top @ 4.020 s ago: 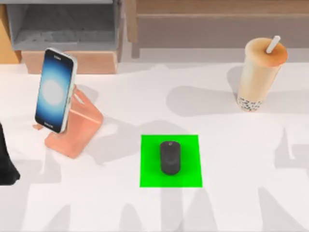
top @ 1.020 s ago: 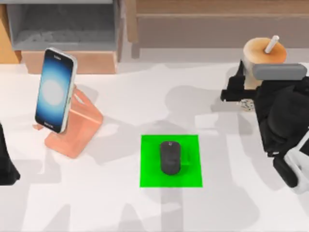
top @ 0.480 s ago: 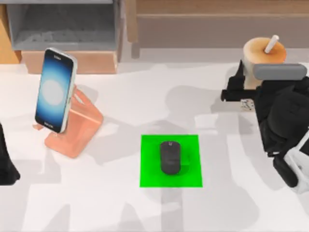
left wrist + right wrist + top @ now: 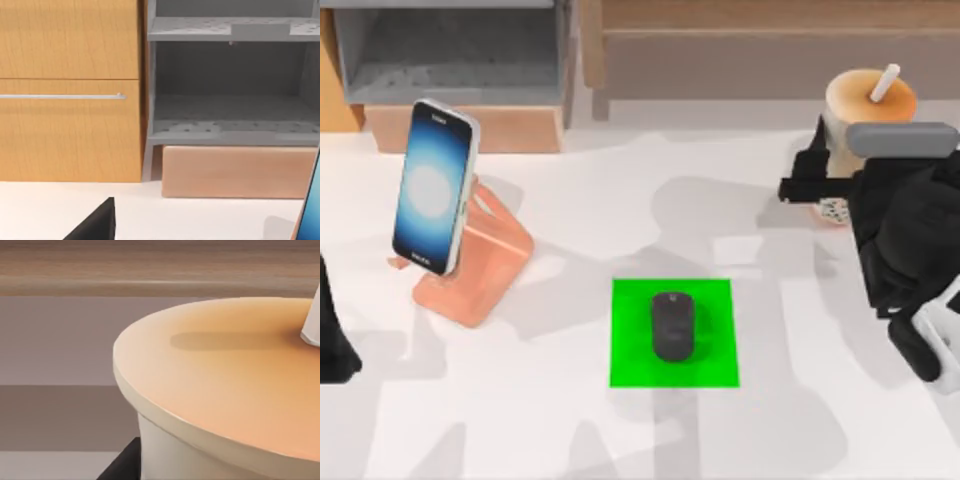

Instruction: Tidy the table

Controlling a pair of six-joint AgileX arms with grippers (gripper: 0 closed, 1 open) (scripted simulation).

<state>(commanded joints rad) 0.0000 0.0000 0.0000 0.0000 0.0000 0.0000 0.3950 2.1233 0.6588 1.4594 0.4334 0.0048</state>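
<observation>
On the white table [image 4: 560,430] a green square patch [image 4: 630,370] carries a black mouse [image 4: 672,326]. A phone [image 4: 433,186] leans on a salmon stand [image 4: 485,260] at the left. At the back right stands a milk tea cup [image 4: 855,100] with a straw; my right gripper [image 4: 825,188] is shut on its side, its black fingers [image 4: 800,186] hugging the cup. The right wrist view looks closely at the cup lid [image 4: 225,375]. My left arm [image 4: 330,340] is parked at the left edge.
A wooden shelf unit with a grey compartment [image 4: 450,50] runs along the back left, and the left wrist view faces that compartment [image 4: 230,110]. A brown ledge [image 4: 770,50] spans the back right. Bare tabletop lies in front of the patch.
Four seconds ago the right arm was out of view; it then came in around the cup. Over the last second the cup and gripper shifted slightly toward the back together.
</observation>
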